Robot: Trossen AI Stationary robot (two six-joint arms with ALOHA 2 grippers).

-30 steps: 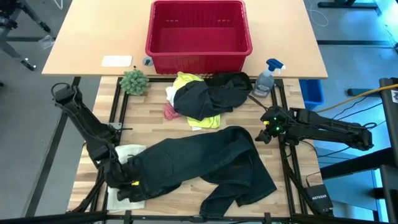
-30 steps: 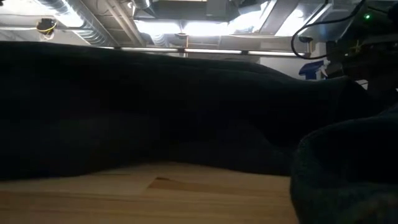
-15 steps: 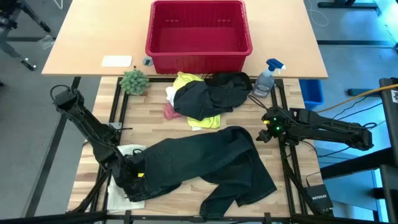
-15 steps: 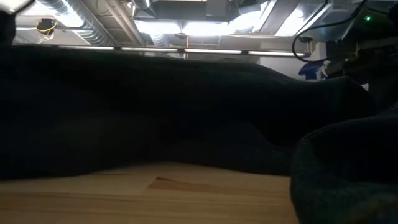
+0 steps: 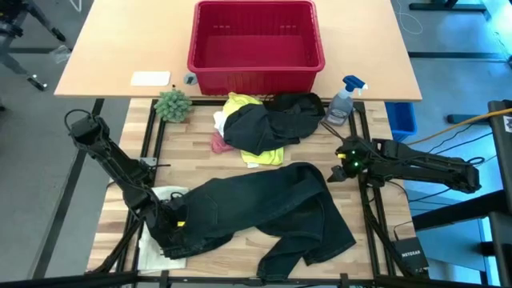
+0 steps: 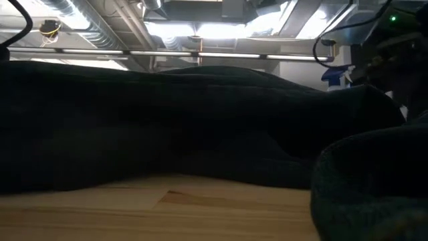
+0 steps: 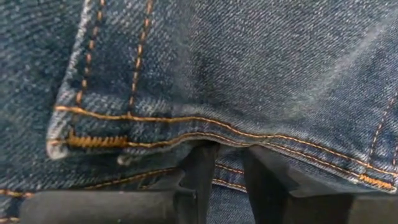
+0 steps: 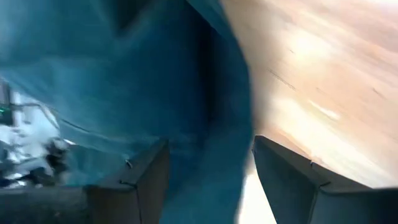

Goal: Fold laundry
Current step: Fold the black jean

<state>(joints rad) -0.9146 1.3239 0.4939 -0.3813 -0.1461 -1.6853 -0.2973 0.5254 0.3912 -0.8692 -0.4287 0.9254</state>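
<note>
Large dark trousers [image 5: 264,208] lie spread on the wooden table, and in the low view these trousers [image 6: 200,127] fill most of the picture. My left gripper [image 5: 172,228] points steeply down at their left end; in its wrist view the gripper [image 7: 227,171] is shut on blue-black denim with orange stitching. Farther back lies a heap: a black garment [image 5: 276,120] on top of a yellow T-shirt [image 5: 260,150], with a pink cloth [image 5: 218,145] and a white cloth [image 5: 222,122] at its left. My right gripper [image 5: 340,166] hovers open at the table's right edge; in its own wrist view that gripper [image 8: 211,186] has nothing between its fingers. My left gripper comes from above, slanting down, onto the trousers' left end. A stitched edge [image 7: 249,140] of the denim lies across its fingertips and hides them. A strip of denim [image 7: 227,182] shows in the narrow gap between the two fingers. The trousers lie on the table.
A flat white item [image 5: 164,194] lies under the trousers' left end. A red basket [image 5: 256,40] stands on the far table, a small green plant [image 5: 172,104] and a spray bottle [image 5: 344,100] at the back. Black frame rails run along both sides.
My left gripper has gone down onto the trousers' left end, shifting a little toward the table's right, and has tipped more steeply downward. The trousers have stayed spread where they were.
</note>
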